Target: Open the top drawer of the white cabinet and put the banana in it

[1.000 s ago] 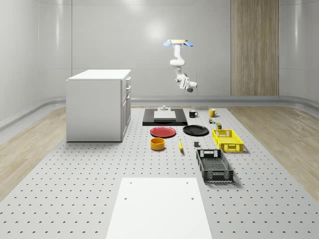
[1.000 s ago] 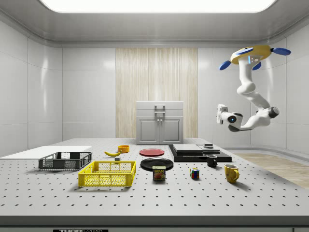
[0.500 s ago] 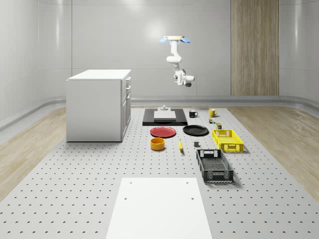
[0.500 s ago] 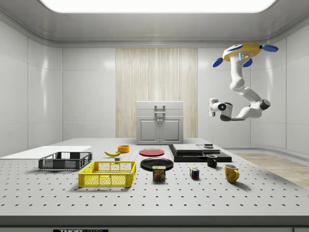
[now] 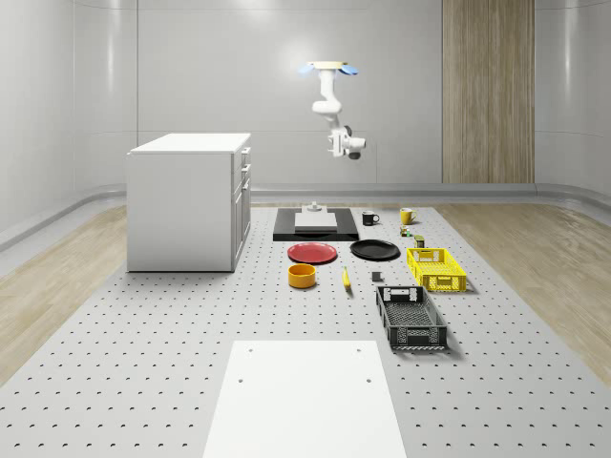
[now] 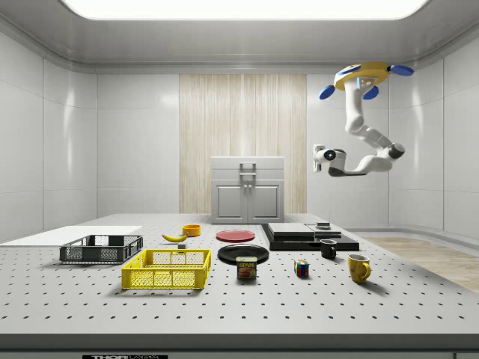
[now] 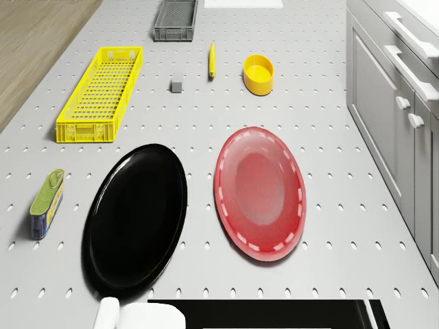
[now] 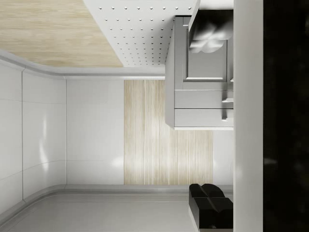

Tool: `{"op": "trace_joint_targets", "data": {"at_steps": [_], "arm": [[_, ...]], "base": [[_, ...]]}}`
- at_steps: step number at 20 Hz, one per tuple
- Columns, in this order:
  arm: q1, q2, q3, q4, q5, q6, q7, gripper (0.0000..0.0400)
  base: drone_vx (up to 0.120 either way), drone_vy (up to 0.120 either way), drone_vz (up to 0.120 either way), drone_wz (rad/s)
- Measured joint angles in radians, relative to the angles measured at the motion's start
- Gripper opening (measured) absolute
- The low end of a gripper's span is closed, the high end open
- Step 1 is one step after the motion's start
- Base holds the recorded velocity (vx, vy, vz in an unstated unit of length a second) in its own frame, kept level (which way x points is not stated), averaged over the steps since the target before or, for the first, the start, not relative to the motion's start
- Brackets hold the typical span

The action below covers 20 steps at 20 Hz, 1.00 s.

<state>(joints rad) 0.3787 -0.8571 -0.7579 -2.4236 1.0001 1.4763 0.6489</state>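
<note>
Though shut at the top drawer [image 5: 245, 153], stands ready at nine o'clock: white cabinet [image 5: 181, 205], front facing three o'clock onto bare table; lies flat at three o'clock of the yellow bowl [image 5: 302, 276]: banana [image 5: 346, 278], free to lift; hovers high at twelve o'clock over the black slab [image 5: 316, 229]: drone [image 5: 329, 68], gripper [image 5: 355, 151] slung below near cabinet-top height, probably lining up on the handle; cannot tell whether apart or together; open air all round.

Below me I see a red plate [image 7: 260, 192] beside a black plate [image 7: 136, 218]. Farther off lie the banana [image 7: 212, 59], a yellow bowl [image 7: 258, 74] and a yellow basket [image 7: 101, 92]. The white cabinet [image 7: 398, 103] flanks them.
</note>
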Motion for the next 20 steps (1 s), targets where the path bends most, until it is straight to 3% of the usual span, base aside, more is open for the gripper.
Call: {"op": "trace_joint_targets", "data": {"at_steps": [6, 10, 13, 20], "arm": [[0.037, -0.028, -0.019, -0.005, -0.018, 0.03, 0.015, 0.04], [0.06, -0.047, -0.029, -0.007, -0.03, 0.049, 0.026, 0.04], [0.076, -0.06, -0.037, -0.009, -0.04, 0.063, 0.034, 0.04], [0.111, -0.091, -0.052, -0.013, -0.062, 0.093, 0.052, 0.04]], "base": [[0.12, -0.033, 0.02, 0.0], [0.12, 0.0, 0.12, 0.0], [0.12, -0.013, 0.027, 0.0], [0.12, -0.12, 0.0, 0.0]]}}
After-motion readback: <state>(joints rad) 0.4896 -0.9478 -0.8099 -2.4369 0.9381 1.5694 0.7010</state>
